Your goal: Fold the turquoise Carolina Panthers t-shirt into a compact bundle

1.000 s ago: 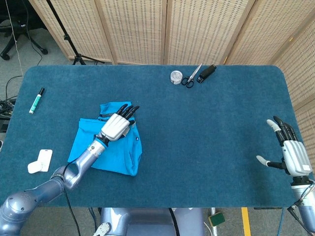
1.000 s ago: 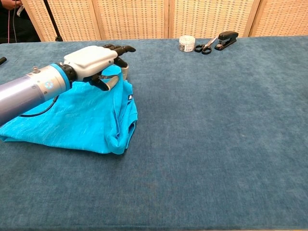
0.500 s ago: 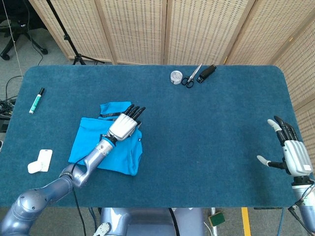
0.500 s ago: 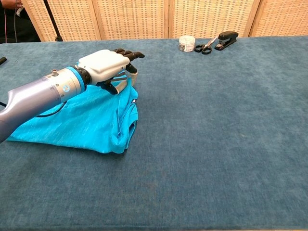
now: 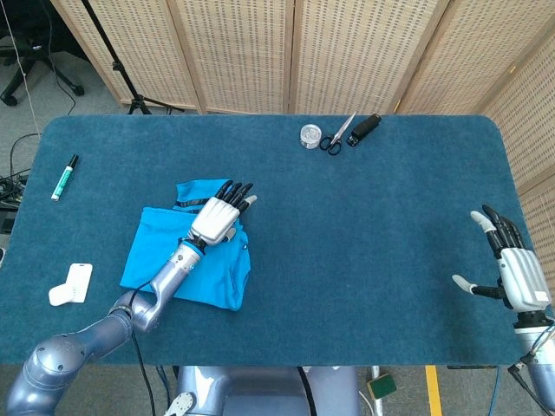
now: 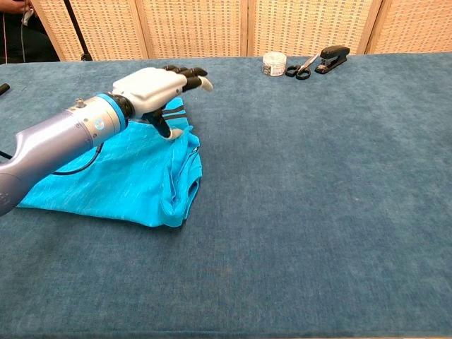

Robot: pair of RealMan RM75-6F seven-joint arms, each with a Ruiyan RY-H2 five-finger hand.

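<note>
— Blue table (image 5: pixel 364 260), wicker screens (image 5: pixel 234 52) behind: where's the shirt (image 5: pixel 152 247)?
— Half-folded at my nine o'clock. My left hand (image 5: pixel 217 217) has just let its corner drop, fingers spread, holding nothing.
— And the right hand (image 5: pixel 512 269)?
— Open too, idle at three o'clock. That fold looks set; another is due.

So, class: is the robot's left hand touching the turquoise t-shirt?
Cannot tell. In the chest view the left hand hangs over the t-shirt, thumb tip at the cloth; neither view shows contact or gap plainly.
</note>
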